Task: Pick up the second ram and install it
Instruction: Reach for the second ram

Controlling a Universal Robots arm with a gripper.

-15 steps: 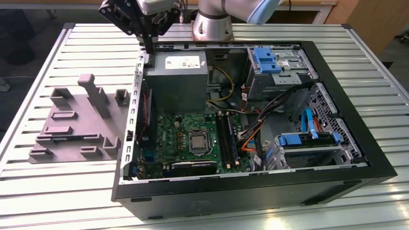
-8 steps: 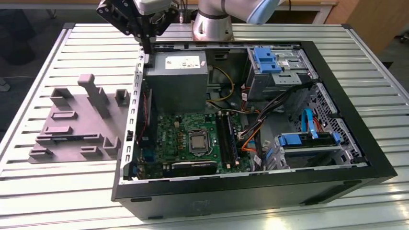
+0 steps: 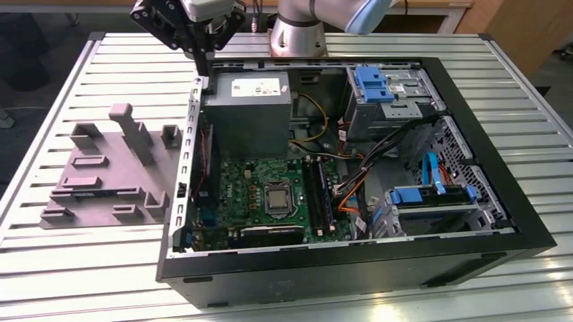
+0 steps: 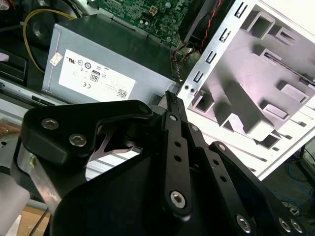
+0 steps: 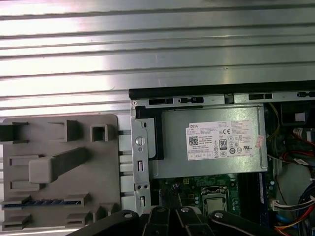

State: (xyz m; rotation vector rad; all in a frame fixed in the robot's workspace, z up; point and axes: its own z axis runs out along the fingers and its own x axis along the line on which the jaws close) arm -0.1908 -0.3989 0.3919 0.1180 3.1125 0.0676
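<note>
The second ram (image 5: 42, 202) is a thin blue-green stick standing on edge in a slot of the grey fixture block (image 5: 59, 142), which lies on the table beside the open computer case (image 3: 501, 221). My gripper (image 3: 204, 69) hangs above the far corner of the case, over the wall between the fixture and the grey power supply (image 3: 246, 107). It is apart from the ram. Its black fingers (image 4: 172, 128) are shut together with nothing between them, and they show in both wrist views (image 5: 170, 214). The motherboard's black memory slots (image 3: 321, 194) lie inside the case.
The case holds a green motherboard (image 3: 259, 181), orange and yellow cables (image 3: 345, 191), and blue drive-bay brackets (image 3: 369, 84) on the exterior view's right. The fixture has a tall post (image 3: 139, 131). The table is ribbed metal (image 3: 90, 268). The arm's base (image 3: 300, 30) stands behind the case.
</note>
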